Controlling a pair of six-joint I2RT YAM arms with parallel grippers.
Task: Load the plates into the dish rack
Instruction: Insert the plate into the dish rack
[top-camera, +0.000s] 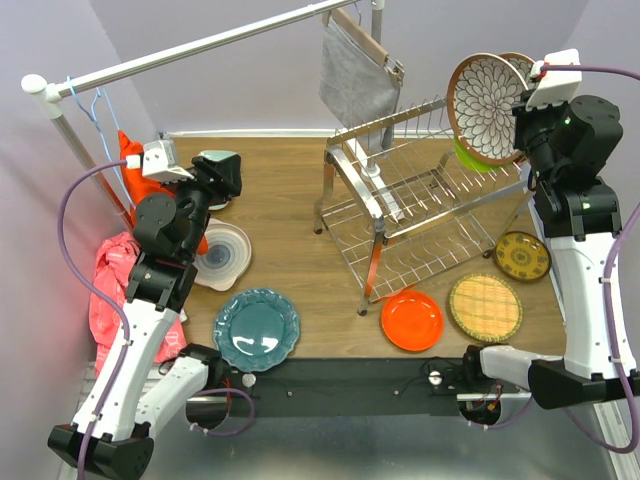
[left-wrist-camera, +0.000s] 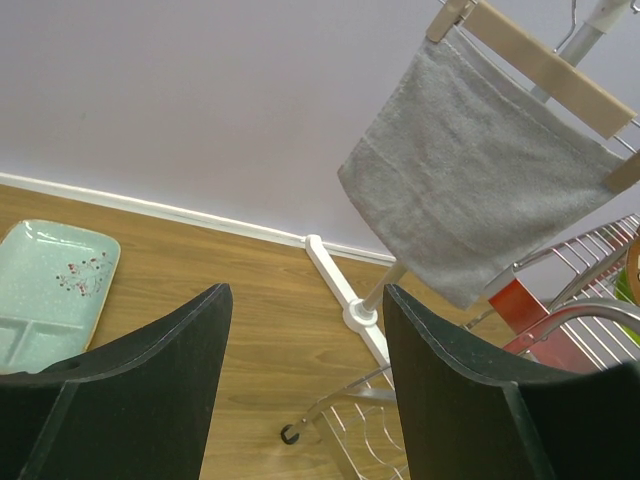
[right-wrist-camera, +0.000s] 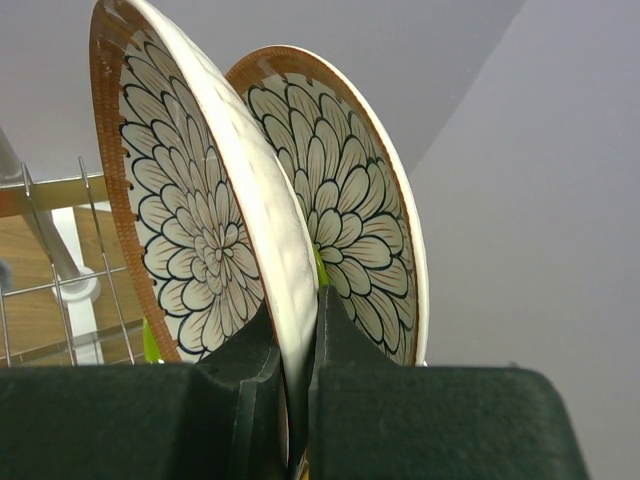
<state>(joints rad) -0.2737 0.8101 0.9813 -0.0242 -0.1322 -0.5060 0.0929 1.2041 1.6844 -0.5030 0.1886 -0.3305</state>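
Left pincer (left-wrist-camera: 305, 325) is hanging spread, gripping nothing, over the bench's (top-camera: 300, 205) left side. Swirl plate (top-camera: 225, 255) and teal plate (top-camera: 256, 329) are lying flat beside that arm, with open wood running between them and the dish rack (top-camera: 420, 205). Orange plate (top-camera: 411, 320) and woven plate (top-camera: 485, 307) are sitting by the rack's front legs, near the bench's near edge. Right pincer (right-wrist-camera: 297, 325) is pinching the rim of a floral plate (right-wrist-camera: 190, 215), holding it upright over the rack's right end, with the second floral plate (right-wrist-camera: 355, 230) standing just behind.

Lilac walls (top-camera: 250, 90), wood surface (top-camera: 285, 215), white rail (top-camera: 200, 46)
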